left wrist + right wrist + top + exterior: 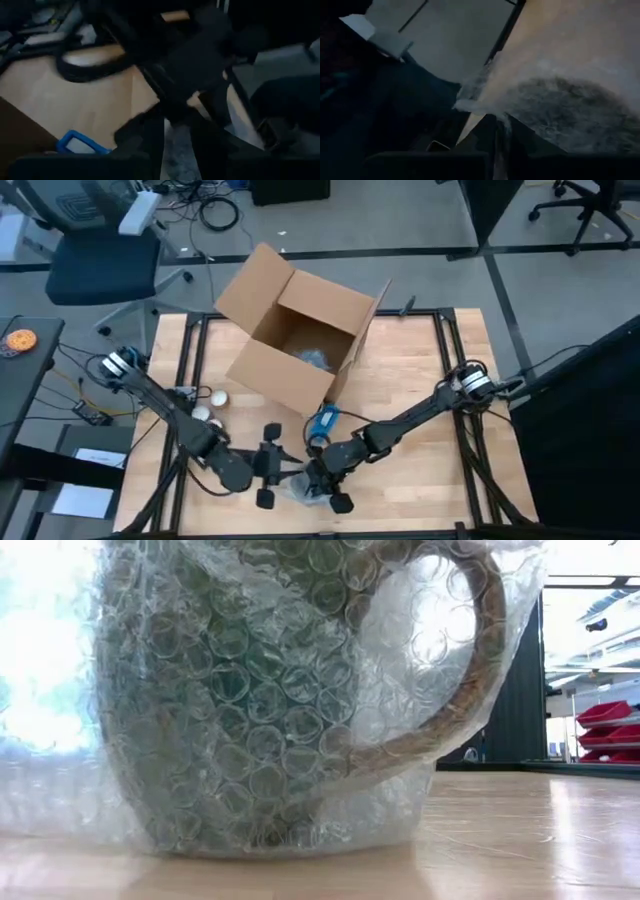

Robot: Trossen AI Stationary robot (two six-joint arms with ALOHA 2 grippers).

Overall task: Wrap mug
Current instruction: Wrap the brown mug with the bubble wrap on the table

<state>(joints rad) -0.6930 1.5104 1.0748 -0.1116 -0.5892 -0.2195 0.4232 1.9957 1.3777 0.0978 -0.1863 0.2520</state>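
A dark green mug (pixel 230 700) stands upright on the table, handle (pixel 470 670) to one side, inside clear bubble wrap (pixel 400 790) that lies loosely around it. In the high view the wrapped mug (pixel 300 490) sits near the table's near edge, between my two grippers. My left gripper (pixel 272 472) is on its left and my right gripper (pixel 322 478) on its right. Only the right one is closed on the wrap. The low view shows neither gripper. My left gripper is open at a bit of bubble wrap (pixel 176 150), its two fingers apart, coming nearly level from the table's left. The picture is dark, so I cannot tell edge or fold. My right gripper pinches the bubble wrap at a pale edge (pixel 472 106) beside the mug's covered bulk (pixel 570 115), coming low from the table's right. The wrap rests on the table with the mug.
An open cardboard box (pixel 295 340) stands upright at the table's far middle. A blue tape dispenser (pixel 325 420) sits just beyond the grippers. Two white balls (pixel 212 402) lie at the left. Bare wood (pixel 430 480) stretches to the right.
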